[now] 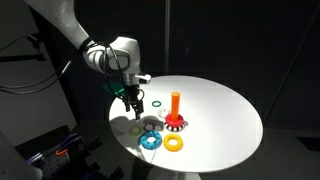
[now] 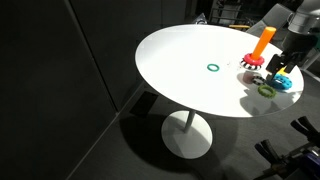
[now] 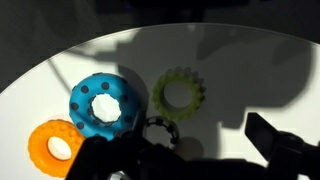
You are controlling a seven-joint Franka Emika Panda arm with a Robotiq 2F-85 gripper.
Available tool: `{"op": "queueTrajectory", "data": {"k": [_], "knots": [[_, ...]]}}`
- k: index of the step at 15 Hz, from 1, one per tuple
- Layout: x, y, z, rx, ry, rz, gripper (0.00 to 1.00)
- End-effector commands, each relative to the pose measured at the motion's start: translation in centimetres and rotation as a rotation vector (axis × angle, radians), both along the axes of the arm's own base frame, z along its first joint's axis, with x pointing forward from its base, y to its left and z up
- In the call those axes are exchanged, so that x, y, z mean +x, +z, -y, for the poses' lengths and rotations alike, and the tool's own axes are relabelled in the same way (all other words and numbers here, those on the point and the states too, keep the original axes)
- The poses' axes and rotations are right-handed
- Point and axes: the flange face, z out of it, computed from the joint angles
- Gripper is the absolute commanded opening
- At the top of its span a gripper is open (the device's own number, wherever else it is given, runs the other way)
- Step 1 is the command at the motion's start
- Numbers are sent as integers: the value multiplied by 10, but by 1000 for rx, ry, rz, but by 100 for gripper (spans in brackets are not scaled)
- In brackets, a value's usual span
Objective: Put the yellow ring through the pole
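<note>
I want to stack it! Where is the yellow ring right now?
In an exterior view the yellow ring lies flat near the table's near edge, in front of the pole, beside the blue ring.

no text, labels or numbers legible anywhere

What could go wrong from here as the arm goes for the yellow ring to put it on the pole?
1. The end effector hangs nearer the blue ring and green toothed ring than the yellow ring; it might grab the wrong one.
2. The yellow ring lies right beside the blue ring, so a finger could shove either.
3. The pole stands close by; a carried ring could tip it.
</note>
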Motion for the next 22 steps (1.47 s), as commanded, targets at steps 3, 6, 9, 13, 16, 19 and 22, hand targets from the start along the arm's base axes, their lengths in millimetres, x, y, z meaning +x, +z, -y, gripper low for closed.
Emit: {"op": "queueTrajectory", "data": {"k": [3, 6, 9, 13, 16, 19, 22], "knots": [[5, -32, 14, 8, 1, 0, 100], [7, -45, 18, 18, 7, 22, 100], [8, -56, 20, 28, 23, 42, 100], [9, -66, 21, 47, 47, 70, 100], [9, -72, 21, 67, 66, 89, 100], [8, -77, 21, 95, 76, 101, 100], [7, -82, 23, 119, 82, 101, 100]]}}
